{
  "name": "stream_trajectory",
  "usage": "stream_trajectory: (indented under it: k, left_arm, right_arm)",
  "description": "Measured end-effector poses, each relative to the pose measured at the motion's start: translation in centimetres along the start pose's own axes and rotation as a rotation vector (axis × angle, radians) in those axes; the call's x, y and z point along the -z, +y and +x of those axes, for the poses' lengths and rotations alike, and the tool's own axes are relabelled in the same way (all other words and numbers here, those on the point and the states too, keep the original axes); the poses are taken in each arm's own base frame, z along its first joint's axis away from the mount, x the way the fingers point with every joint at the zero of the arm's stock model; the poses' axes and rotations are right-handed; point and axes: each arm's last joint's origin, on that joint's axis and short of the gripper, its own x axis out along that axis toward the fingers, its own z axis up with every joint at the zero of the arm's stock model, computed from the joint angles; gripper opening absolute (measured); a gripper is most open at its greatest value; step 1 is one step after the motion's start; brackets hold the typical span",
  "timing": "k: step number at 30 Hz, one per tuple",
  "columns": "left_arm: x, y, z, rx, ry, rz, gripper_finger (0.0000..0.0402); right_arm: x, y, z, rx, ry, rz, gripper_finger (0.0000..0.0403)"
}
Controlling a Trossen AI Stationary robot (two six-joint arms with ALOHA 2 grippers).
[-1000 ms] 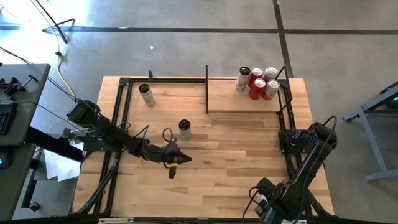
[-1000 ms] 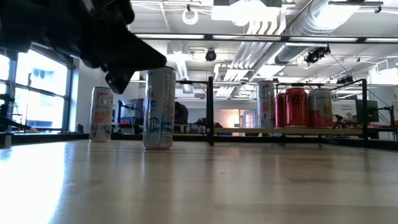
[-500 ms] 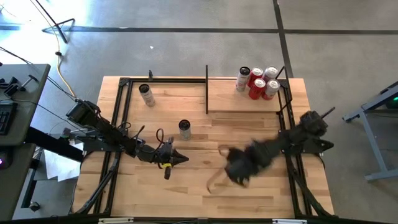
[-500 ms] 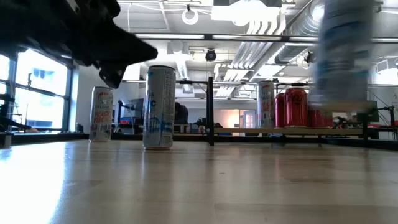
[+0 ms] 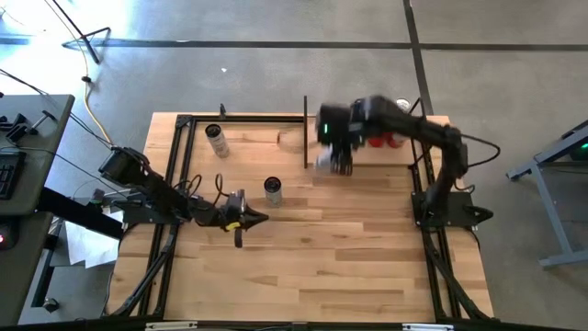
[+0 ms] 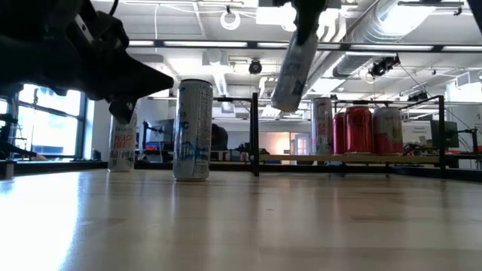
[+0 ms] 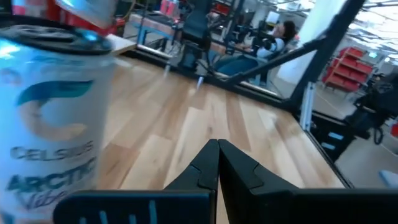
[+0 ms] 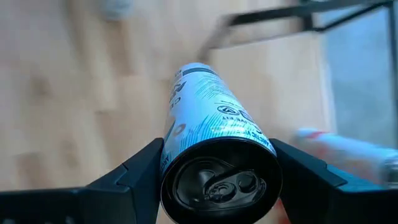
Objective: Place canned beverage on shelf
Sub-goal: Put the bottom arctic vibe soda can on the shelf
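Tilting can [image 8: 214,134] between right gripper [image 8: 217,174] fingers

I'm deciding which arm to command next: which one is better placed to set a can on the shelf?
The right. Its gripper already holds a can in the air, tilted, by the shelf. The left gripper is shut and empty, low over the table beside a standing can.

The pale wooden shelf edged with thin black bars [image 5: 386,152] sits at the table's far right corner, with a cluster of red and white drink cans [image 6: 358,129] on its far end; the right gripper [image 5: 338,147] hangs above the shelf's left edge, clamped on a slim white tilted can [image 6: 294,71]. On the planked tabletop [image 5: 312,248], a white can [image 5: 273,190] stands near the middle, just right of the left gripper [image 5: 246,219]; another slim can [image 5: 216,140] stands at the far left.
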Motion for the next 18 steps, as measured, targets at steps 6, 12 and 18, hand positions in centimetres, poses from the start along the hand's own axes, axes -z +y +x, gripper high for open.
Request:
stream_trajectory:
  k: [6,12,18]
  left_arm:
    - [-0.1,0.9,0.2,-0.030,0.008,-0.019,0.0000]
    - [-0.2,1.4,0.5,-0.029,0.018,-0.001,0.0000]
    - [-0.2,1.4,0.5,0.017,0.037,0.026,0.0000]
  right_arm:
    - [-0.9,-6.5,1.8,0.040,0.021,-0.045,0.0238]
    - [-0.3,-9.9,3.2,0.062,0.077,-0.021,0.0238]
    - [-1.5,-10.3,6.4,0.105,0.159,-0.156,0.0238]
